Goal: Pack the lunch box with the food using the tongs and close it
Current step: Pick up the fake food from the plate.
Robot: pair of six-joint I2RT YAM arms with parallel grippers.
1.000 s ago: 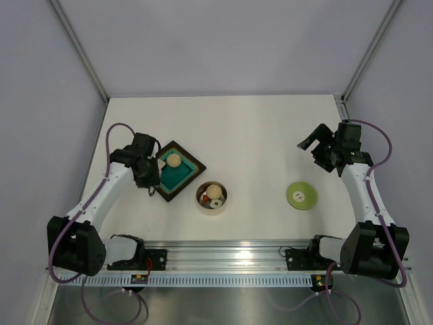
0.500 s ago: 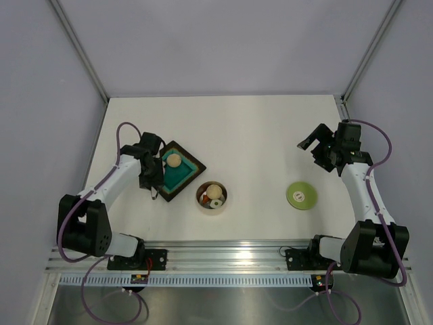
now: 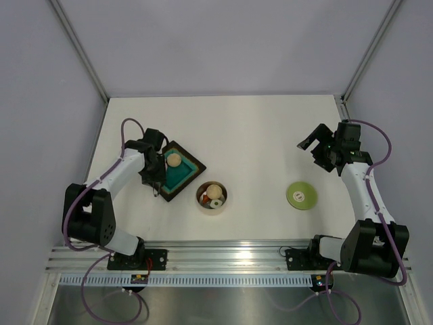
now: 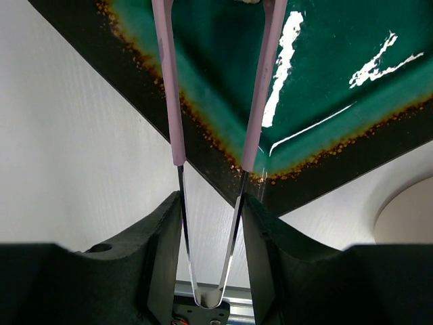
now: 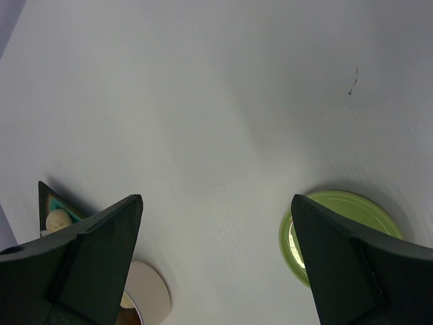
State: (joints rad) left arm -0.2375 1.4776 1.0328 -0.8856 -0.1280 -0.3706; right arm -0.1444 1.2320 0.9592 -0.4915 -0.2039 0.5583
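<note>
The tongs cross one edge of the tray; lid lies well apart

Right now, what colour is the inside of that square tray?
The tray is teal inside, clearest from the left wrist view.

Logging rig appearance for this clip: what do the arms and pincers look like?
The left arm and right arm have white links with black joints and bases. A purple cable loops along each. The left pincer and right pincer have matte black, wedge-shaped fingers.
</note>
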